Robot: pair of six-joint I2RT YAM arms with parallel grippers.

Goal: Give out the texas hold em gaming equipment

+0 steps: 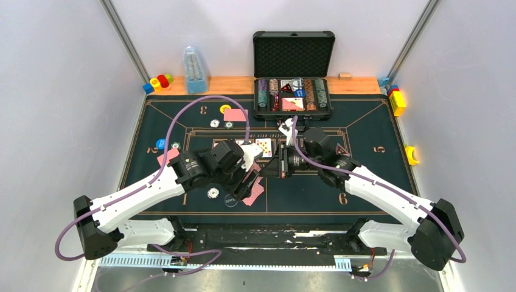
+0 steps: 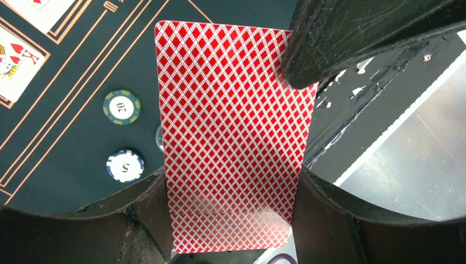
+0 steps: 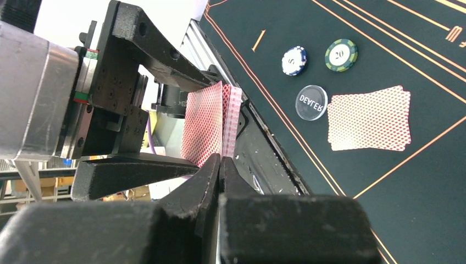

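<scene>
Two-arm card handover above the near middle of the table [image 1: 231, 85], which is covered by a dark green mat [image 1: 304, 194].

(a) The left gripper [image 2: 231, 220] is at a moderate opening, its fingers [image 2: 321, 212] pressing both long edges of the held cards [image 2: 231, 137], a small red-diamond-backed stack raised off the mat.

(b) The right gripper [image 3: 220, 165] reaches in from the right with its fingers pinched together on the edge of the same stack. In the right wrist view the front card splays slightly from the others.

(c) Flat on the mat just below lie the dealt cards [image 3: 369, 118], face down. The clear dealer button [image 3: 311, 102] sits just beside their left edge, near the blue-white chip [image 3: 294, 60] and green chip [image 3: 341, 54].

(d) Face-up cards [image 1: 263, 146] lie at the mat's centre. Further red-backed cards, chips and coloured discs sit at the far-left positions.

(e) The open black case [image 1: 293, 55] stands at the far edge, with rows of chips and cards inside it.
</scene>
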